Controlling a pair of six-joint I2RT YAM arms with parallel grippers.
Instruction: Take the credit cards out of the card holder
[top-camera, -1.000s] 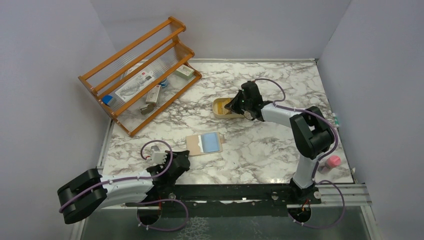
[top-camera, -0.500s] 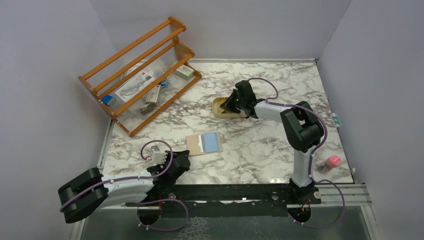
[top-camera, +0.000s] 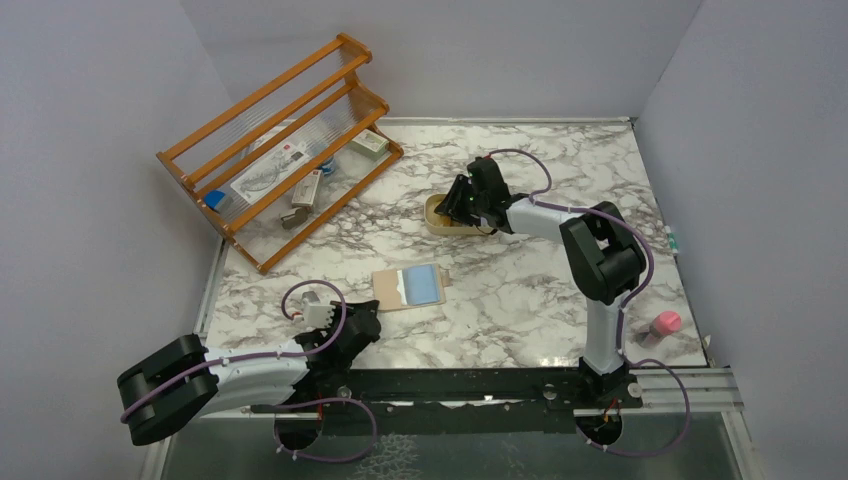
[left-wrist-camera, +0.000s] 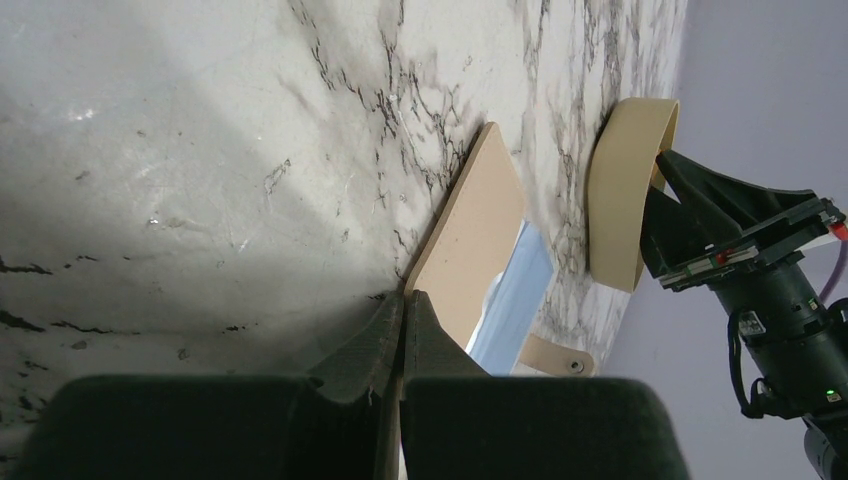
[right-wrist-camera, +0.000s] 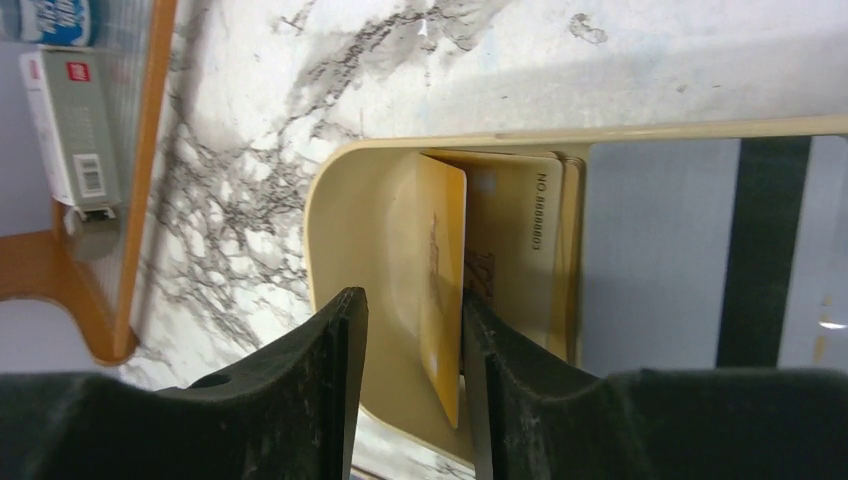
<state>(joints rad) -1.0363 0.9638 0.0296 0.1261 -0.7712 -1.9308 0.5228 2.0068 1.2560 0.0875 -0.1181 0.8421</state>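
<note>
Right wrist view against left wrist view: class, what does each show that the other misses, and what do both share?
Only the right wrist: a yellow-orange card standing in the cream tray within the open right hand, other cards, and the wooden rack. Only the left wrist: the opened card holder, blue inside, with its snap tab. Both: the tray and marble table.

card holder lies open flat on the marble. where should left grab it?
Likely take the card holder by its tan outer edge, coming in low from the near-left. It lies flat, so only edges offer a pinch, and that edge faces the left gripper, which is shut.
</note>
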